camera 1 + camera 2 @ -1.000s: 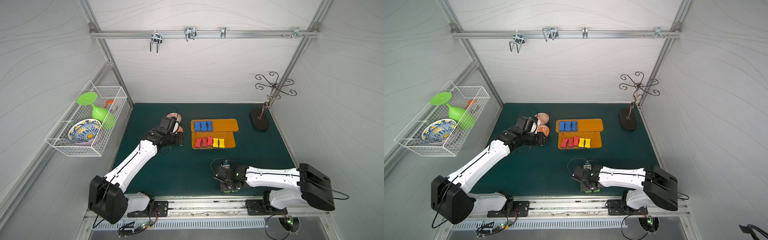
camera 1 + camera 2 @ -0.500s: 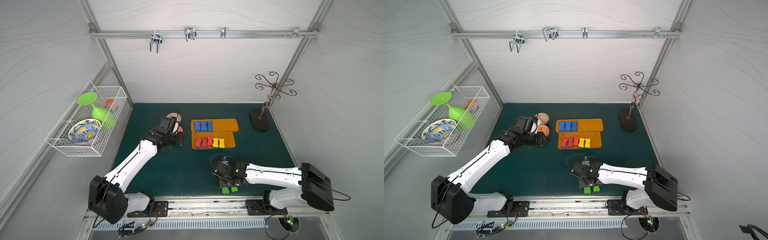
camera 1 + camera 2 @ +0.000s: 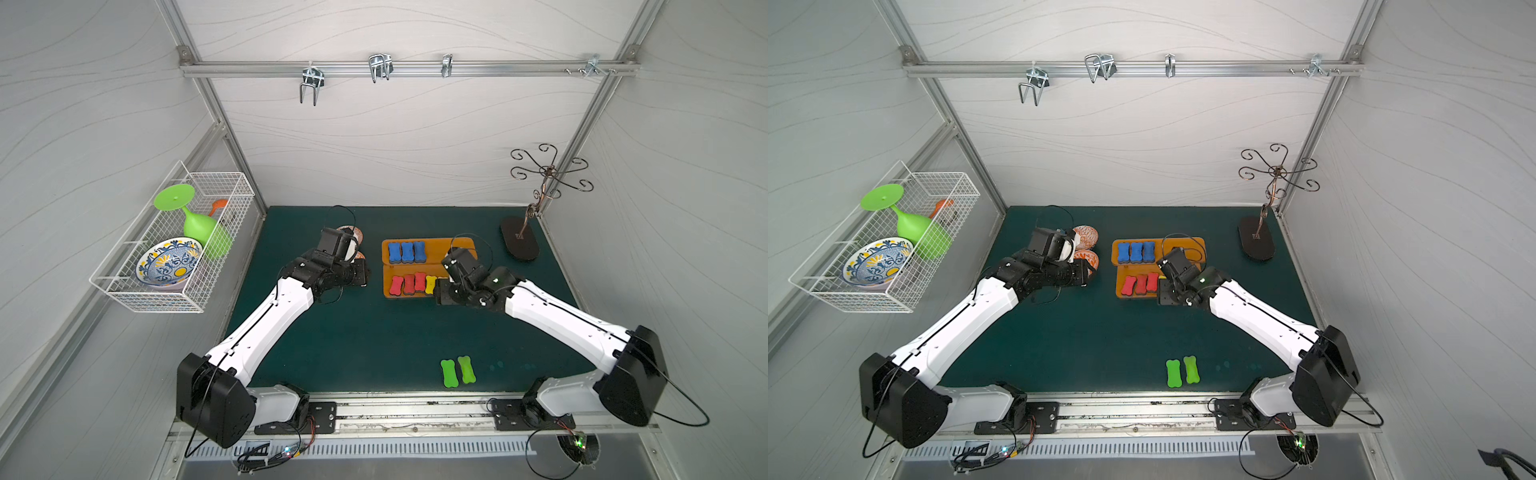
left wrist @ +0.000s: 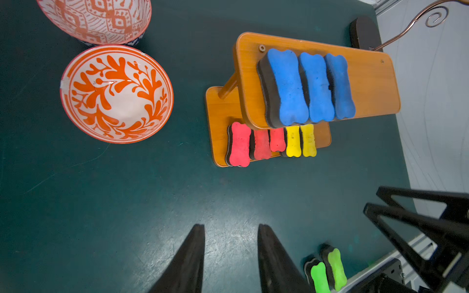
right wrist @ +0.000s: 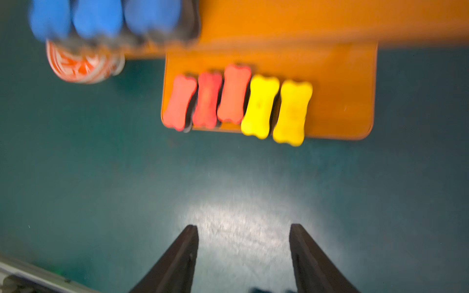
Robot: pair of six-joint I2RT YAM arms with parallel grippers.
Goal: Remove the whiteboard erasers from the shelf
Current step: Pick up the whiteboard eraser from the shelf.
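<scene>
Right pincer [image 5: 243,228], wide and empty, hangs over the dark green desk [image 3: 374,340] just off the front edge of the lower board [image 5: 342,101] of the orange two-tier wooden shelf [image 4: 368,83]. The two yellow bone-shaped foam erasers [image 5: 291,111] lie straight ahead of it, long axes front to back, in line with the approach. Left pincer [image 4: 231,228], narrower and also empty, sits off the shelf's left end, so the right arm is judged nearer; two green foam erasers [image 3: 449,372] lie by the desk's front edge.
</scene>
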